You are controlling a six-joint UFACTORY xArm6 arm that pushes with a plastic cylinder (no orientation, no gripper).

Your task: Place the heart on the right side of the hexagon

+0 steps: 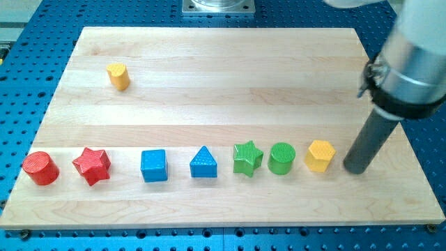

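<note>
Along the table's [223, 209] near edge runs a row of blocks, ending at the right in the yellow hexagon [320, 155], with my tip [356, 169] just beside its right side. There is no claw here, only a rod, so nothing spreads or pinches. The yellow heart [118, 76] sits alone near the far left corner; it looks light, hard and prone to twist, so I'd push squarely on its left flank. The arm's upper part is cut off.

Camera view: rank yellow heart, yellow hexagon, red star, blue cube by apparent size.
Largest to smallest:
1. red star block and blue cube block: too alike to split.
2. yellow hexagon block.
3. yellow heart block: it sits nearer the view's top, so distance may shrink it.
</note>
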